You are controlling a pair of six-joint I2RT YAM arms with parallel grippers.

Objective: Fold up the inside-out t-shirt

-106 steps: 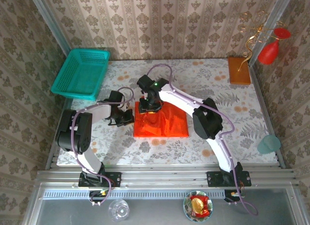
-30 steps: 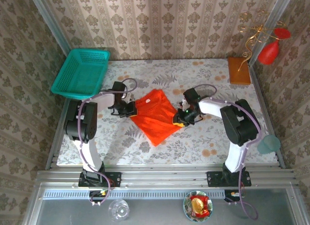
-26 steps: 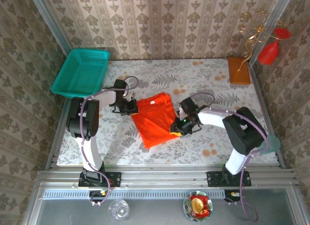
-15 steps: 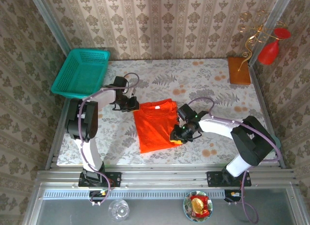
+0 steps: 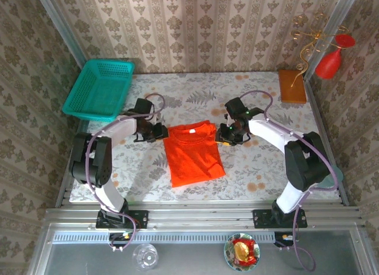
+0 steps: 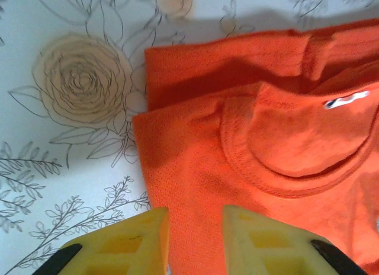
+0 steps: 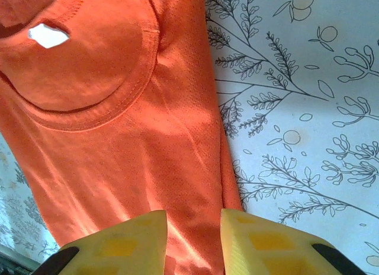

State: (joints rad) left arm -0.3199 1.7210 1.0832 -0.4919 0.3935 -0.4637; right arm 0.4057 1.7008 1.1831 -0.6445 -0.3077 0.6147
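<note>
Top external: inside-out t-shirt (image 5: 192,155) lies flat, left gripper (image 5: 161,133) and right gripper (image 5: 222,136) flanking its collar. Wrist views add the white neck label (image 7: 47,35); both jaws narrowly parted, empty.

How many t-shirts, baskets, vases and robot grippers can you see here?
T-shirts: 1, the orange-red t-shirt
Baskets: 1, the teal basket
Vases: 1, the red vase
Grippers: 2, the left gripper and the right gripper
Total: 5
</note>
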